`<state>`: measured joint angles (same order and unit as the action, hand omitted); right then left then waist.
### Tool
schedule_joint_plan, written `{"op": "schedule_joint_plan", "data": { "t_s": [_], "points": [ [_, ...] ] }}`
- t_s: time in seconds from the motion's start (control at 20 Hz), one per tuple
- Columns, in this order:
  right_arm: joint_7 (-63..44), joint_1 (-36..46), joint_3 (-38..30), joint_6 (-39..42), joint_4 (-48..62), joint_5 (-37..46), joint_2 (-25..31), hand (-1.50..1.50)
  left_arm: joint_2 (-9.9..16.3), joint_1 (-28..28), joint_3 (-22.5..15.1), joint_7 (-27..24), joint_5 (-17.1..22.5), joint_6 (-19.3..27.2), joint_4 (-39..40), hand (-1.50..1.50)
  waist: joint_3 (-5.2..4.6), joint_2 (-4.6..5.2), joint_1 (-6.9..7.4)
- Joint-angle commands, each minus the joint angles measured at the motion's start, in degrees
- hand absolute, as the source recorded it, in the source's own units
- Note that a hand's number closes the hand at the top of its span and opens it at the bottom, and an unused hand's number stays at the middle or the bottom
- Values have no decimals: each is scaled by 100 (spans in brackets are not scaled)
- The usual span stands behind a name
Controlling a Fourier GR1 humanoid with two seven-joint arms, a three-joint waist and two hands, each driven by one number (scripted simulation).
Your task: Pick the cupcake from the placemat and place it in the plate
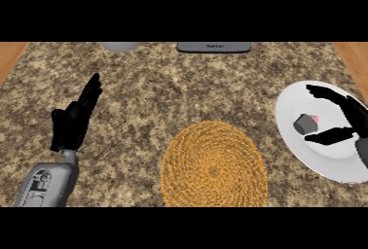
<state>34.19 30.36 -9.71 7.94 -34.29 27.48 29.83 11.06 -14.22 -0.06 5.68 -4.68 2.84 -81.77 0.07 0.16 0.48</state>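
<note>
The cupcake (pixel 307 123), grey with a pink top, lies on the white plate (pixel 316 160) at the right. My right hand (pixel 350 116) is over the plate, fingers spread straight and thumb out, with the cupcake between thumb and fingers and a gap on either side of it. The round woven orange placemat (pixel 213 164) lies in the lower middle with nothing on it. At the left, my left hand (pixel 75 116) rests open with its fingers pointing up.
The counter top (pixel 179 87) is speckled brown stone with wooden strips at both sides. A grey appliance (pixel 214 46) and a pale round object (pixel 120 46) stand at the far edge.
</note>
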Motion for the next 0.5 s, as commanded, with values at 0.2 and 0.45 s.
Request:
{"op": "schedule_joint_plan", "data": {
  "t_s": [0.2, 0.45],
  "points": [
    [-104, 271, -1279, 841, 311, -1372, 433, -150, 28, 40, 1, 5, -17, -82, -100, 0, -4, -12, -48],
    [26, 106, -1969, 1124, 976, -1836, 1273, -150, 3, -172, 93, 73, 19, -66, 24, 0, 2, 11, -19]
  ]
}}
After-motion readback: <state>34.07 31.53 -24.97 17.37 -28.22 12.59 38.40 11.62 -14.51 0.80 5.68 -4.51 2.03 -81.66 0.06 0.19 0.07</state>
